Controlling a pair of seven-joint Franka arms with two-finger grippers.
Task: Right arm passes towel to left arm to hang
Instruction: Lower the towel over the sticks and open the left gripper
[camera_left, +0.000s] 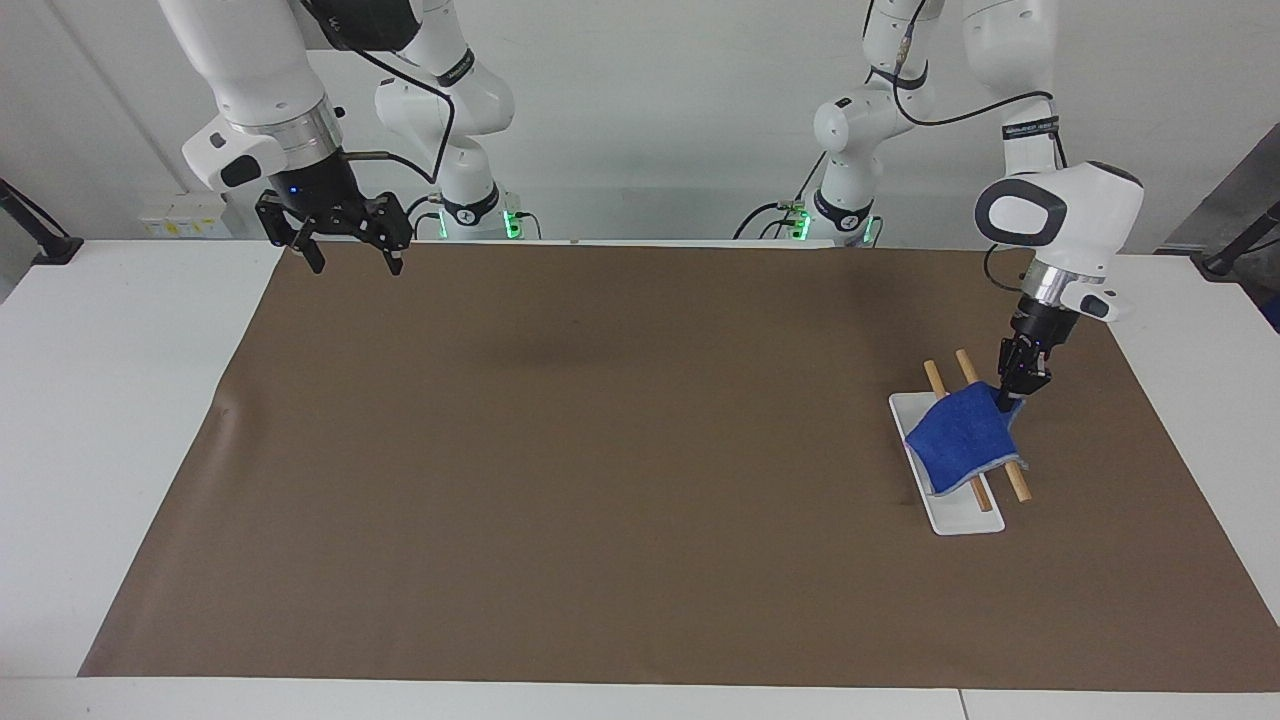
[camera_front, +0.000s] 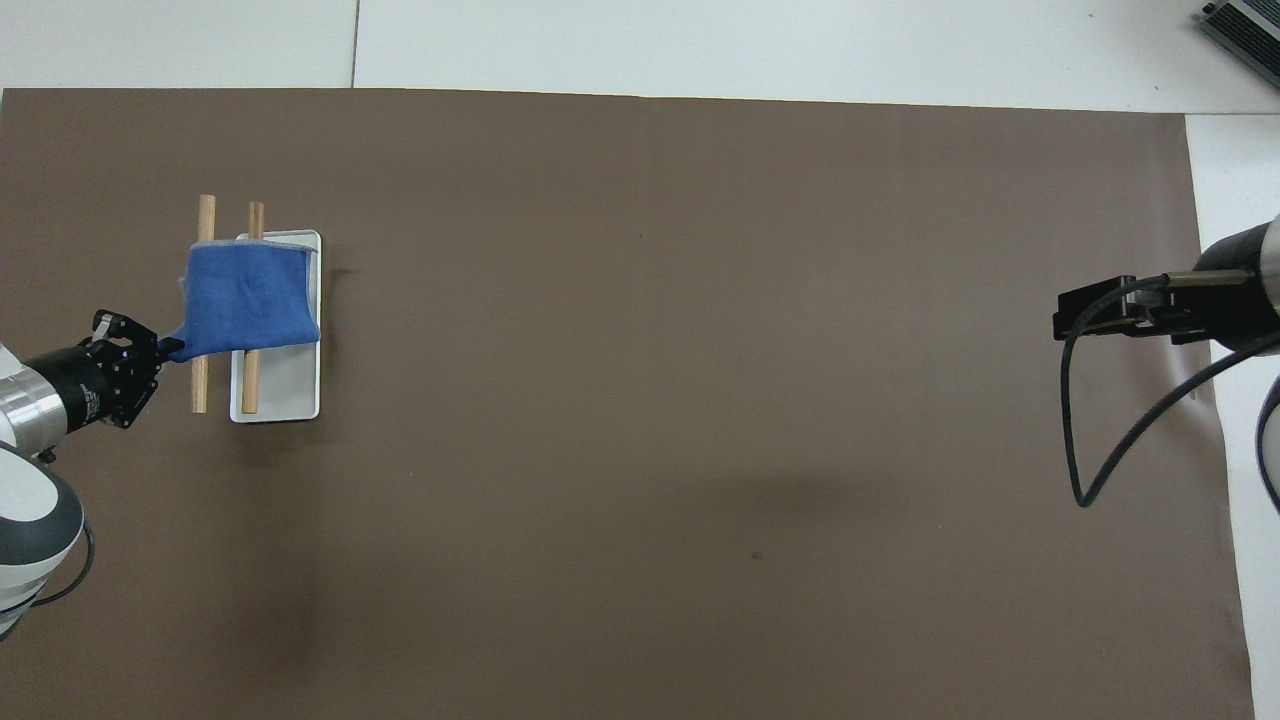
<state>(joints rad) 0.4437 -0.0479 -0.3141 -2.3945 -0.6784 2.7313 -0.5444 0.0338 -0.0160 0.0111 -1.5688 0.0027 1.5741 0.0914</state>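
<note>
The blue towel (camera_left: 962, 438) (camera_front: 250, 298) lies draped across the two wooden rods (camera_left: 1017, 487) (camera_front: 205, 215) of a small rack with a white base (camera_left: 960, 520) (camera_front: 285, 395), at the left arm's end of the table. My left gripper (camera_left: 1004, 402) (camera_front: 172, 347) is shut on the towel's corner, on the side nearest the robots, just beside the outer rod. My right gripper (camera_left: 355, 262) (camera_front: 1062, 325) hangs open and empty in the air over the brown mat's edge at the right arm's end, where that arm waits.
The brown mat (camera_left: 600, 450) covers most of the white table (camera_left: 120, 400). A black cable (camera_front: 1100, 440) loops from the right wrist over the mat.
</note>
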